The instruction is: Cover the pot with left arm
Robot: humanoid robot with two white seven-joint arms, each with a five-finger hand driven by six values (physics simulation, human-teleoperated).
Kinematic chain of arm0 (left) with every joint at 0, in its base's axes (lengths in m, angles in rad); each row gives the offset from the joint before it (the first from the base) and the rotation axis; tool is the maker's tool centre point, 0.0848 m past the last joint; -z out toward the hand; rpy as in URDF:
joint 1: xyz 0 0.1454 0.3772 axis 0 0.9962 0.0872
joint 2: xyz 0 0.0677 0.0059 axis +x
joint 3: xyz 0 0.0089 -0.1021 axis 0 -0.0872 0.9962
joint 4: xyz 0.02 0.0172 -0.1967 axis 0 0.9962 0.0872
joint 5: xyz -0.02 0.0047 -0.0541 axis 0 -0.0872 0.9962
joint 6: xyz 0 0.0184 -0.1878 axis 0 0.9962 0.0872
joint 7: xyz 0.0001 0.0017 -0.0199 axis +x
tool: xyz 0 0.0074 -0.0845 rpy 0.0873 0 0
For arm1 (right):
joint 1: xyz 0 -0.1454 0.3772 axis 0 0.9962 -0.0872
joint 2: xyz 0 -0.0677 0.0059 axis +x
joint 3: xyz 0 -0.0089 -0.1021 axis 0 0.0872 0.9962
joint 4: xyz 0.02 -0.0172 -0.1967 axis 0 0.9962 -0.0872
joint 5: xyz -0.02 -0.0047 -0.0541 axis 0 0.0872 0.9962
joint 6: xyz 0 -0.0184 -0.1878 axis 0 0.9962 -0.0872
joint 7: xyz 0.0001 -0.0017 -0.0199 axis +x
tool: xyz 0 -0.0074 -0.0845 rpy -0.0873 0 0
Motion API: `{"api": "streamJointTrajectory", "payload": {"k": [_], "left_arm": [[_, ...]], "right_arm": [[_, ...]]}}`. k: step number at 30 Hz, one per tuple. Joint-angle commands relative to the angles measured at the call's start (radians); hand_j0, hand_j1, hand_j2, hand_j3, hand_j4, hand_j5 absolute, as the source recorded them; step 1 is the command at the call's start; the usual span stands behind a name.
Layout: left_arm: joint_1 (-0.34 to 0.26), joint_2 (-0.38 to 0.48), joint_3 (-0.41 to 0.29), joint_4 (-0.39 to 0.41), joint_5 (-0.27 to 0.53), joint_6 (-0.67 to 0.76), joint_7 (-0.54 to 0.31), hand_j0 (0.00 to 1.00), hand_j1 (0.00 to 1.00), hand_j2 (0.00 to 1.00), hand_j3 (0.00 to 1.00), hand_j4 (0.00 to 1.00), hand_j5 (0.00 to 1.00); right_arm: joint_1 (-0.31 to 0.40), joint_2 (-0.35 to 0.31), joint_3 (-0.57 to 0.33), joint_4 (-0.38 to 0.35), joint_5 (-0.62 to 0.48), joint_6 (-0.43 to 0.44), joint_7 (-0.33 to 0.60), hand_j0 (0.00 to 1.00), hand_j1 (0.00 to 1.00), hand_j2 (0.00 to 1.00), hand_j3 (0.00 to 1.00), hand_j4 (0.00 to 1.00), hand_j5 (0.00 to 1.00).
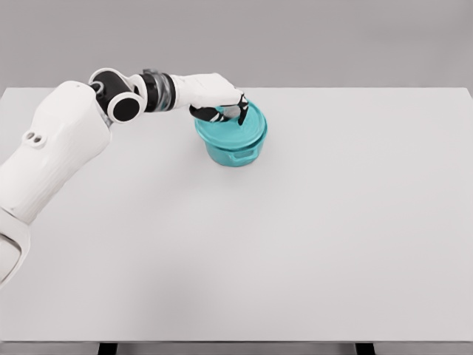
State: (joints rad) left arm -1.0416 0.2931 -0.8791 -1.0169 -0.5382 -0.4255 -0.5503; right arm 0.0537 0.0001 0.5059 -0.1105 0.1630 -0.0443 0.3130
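Observation:
A teal pot [235, 150] stands on the white table [295, 237], a little left of centre toward the far edge. Its teal lid [253, 123] lies on top of the pot. My left hand [225, 107] hangs directly over the lid, its fingers curled down around the middle of the lid, where the knob is hidden. The white left arm [59, 148] reaches in from the lower left across the table's far left part. No right arm shows in the head view.
The table's far edge [355, 89] runs just behind the pot, with a plain grey wall beyond. Dark table legs [108, 347] show under the near edge.

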Motion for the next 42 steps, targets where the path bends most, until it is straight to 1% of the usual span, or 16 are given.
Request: {"api": "streamJointTrajectory", "payload": {"k": [1,8,11,13,17,19,28,32,38,42], "left_arm": [[-0.002,-0.002,0.005,0.000,0.001,0.002,0.003,0.47,0.47,0.47,0.47,0.47,0.47],[0.005,-0.008,0.008,0.001,0.001,0.002,0.003,0.49,0.49,0.49,0.49,0.49,0.49],[0.005,-0.008,0.011,0.011,0.003,0.001,0.003,0.53,0.53,0.53,0.53,0.53,0.53],[0.005,-0.009,0.014,0.012,0.003,0.002,0.001,0.59,0.59,0.59,0.59,0.59,0.59],[0.006,-0.015,0.022,0.012,0.003,0.002,0.001,0.63,0.63,0.63,0.63,0.63,0.63],[0.006,-0.017,0.022,0.012,0.003,0.002,0.001,0.67,0.67,0.67,0.67,0.67,0.67],[0.008,-0.031,0.023,0.041,0.004,0.002,0.003,0.68,0.68,0.68,0.68,0.68,0.68],[0.018,-0.043,0.039,0.066,0.006,0.002,0.003,0.68,0.68,0.68,0.68,0.68,0.68],[0.018,-0.043,0.054,0.066,0.007,0.001,0.003,0.68,0.68,0.68,0.68,0.68,0.68],[0.018,-0.043,0.060,0.066,0.007,0.001,0.003,0.73,0.73,0.73,0.73,0.73,0.73]], "right_arm": [[0.000,0.000,0.000,0.000,0.000,0.000,0.001,1.00,1.00,1.00,1.00,1.00,1.00],[0.000,0.000,0.000,0.000,0.000,0.000,0.000,1.00,1.00,1.00,1.00,1.00,1.00],[0.000,0.000,0.000,0.000,0.000,0.000,0.000,1.00,1.00,1.00,1.00,1.00,1.00],[0.000,0.000,0.000,0.000,0.000,0.000,0.001,1.00,1.00,1.00,1.00,1.00,1.00],[0.000,0.000,0.000,0.000,0.000,0.000,0.001,1.00,1.00,1.00,1.00,1.00,1.00],[0.000,0.000,0.000,0.000,0.000,0.000,0.000,1.00,1.00,1.00,1.00,1.00,1.00],[0.000,0.000,0.000,0.000,0.000,0.000,0.000,1.00,1.00,1.00,1.00,1.00,1.00],[0.000,0.000,0.000,0.000,0.000,0.000,0.000,1.00,1.00,1.00,1.00,1.00,1.00],[0.000,0.000,0.000,0.000,0.000,0.000,0.001,1.00,1.00,1.00,1.00,1.00,1.00],[0.000,0.000,0.000,0.000,0.000,0.000,0.000,1.00,1.00,1.00,1.00,1.00,1.00]]}}
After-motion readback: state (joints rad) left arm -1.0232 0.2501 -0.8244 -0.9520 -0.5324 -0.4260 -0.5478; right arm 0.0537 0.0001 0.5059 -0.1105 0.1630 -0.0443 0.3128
